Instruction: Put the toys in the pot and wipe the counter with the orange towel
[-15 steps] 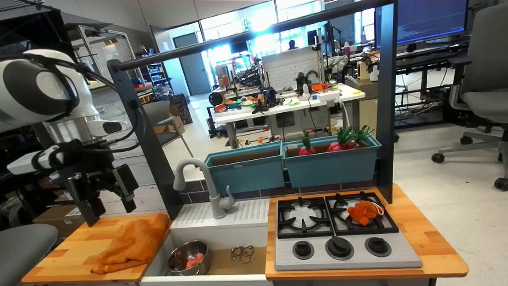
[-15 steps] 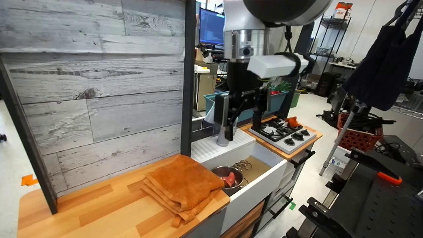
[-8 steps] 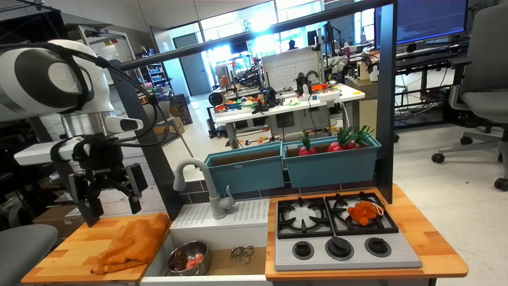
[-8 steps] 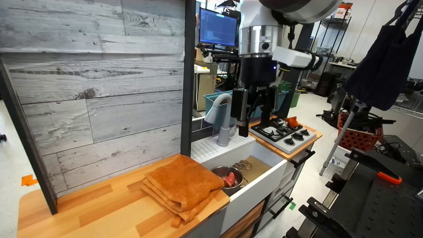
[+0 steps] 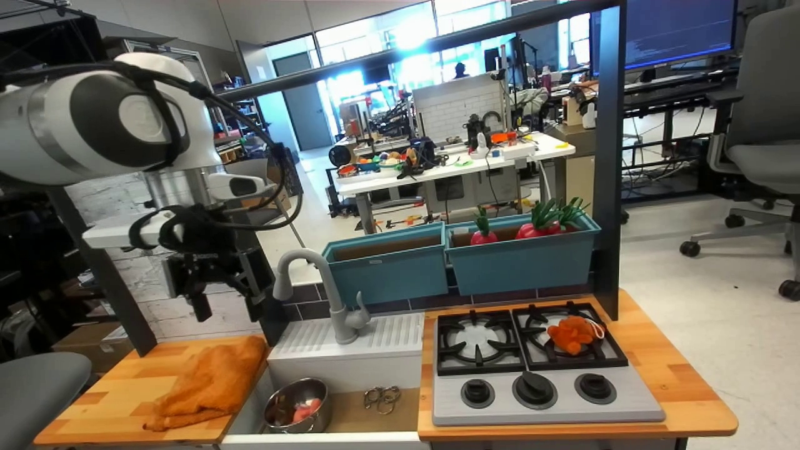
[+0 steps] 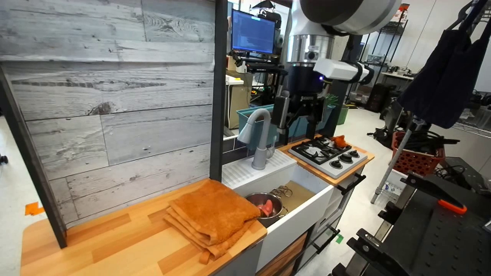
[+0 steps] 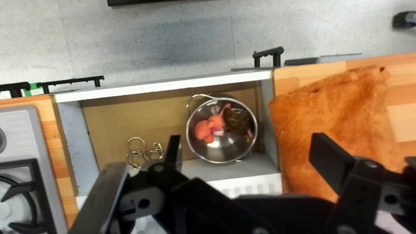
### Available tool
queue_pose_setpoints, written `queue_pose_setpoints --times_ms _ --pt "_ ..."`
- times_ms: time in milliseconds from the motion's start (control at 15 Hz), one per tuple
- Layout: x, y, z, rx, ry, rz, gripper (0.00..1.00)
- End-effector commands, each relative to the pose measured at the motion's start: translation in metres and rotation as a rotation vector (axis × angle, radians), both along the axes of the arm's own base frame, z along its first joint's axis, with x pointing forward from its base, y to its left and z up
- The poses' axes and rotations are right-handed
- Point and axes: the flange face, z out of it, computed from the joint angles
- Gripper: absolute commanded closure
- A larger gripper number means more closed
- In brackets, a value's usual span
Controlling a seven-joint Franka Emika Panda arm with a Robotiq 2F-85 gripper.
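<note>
The steel pot stands in the sink and holds a pink toy and a dark brown toy. The pot also shows in both exterior views. The folded orange towel lies on the wooden counter beside the sink, seen also in an exterior view and the wrist view. My gripper is open and empty, high above the counter's back edge and left of the faucet. It also shows in an exterior view and the wrist view.
A grey faucet rises behind the sink. Metal rings lie in the sink. A fluffy orange item with a white loop rests on the stove. Teal planters hang behind. Dark posts frame the counter.
In an exterior view the arm has moved right, toward the faucet, with the gripper slightly higher and turned. The gripper stays open. The pot, toys and towel have not moved.
</note>
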Motion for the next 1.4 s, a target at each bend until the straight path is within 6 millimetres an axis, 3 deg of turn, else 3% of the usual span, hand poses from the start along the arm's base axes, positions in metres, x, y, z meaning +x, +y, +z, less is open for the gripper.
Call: queue_pose_setpoints --times_ms 0,400,667,733,800,867,1000,1333 --pt "0.022 -0.079 -0.002 0.039 -0.034 -0.194 0.00" --pt "0.041 -0.230 -0.005 0.132 -0.058 -0.552 0.00" --pt "0.058 -0.303 0.005 0.207 -0.158 -0.743 0.00" --pt "0.062 -0.313 0.010 0.219 -0.180 -0.765 0.00" --pt "0.046 -0.301 0.006 0.175 -0.150 -0.714 0.00" --pt "0.047 -0.309 0.007 0.175 -0.161 -0.725 0.00" --pt "0.044 -0.309 0.003 0.174 -0.153 -0.726 0.00" --pt "0.055 -0.299 0.009 0.127 -0.163 -0.700 0.00"
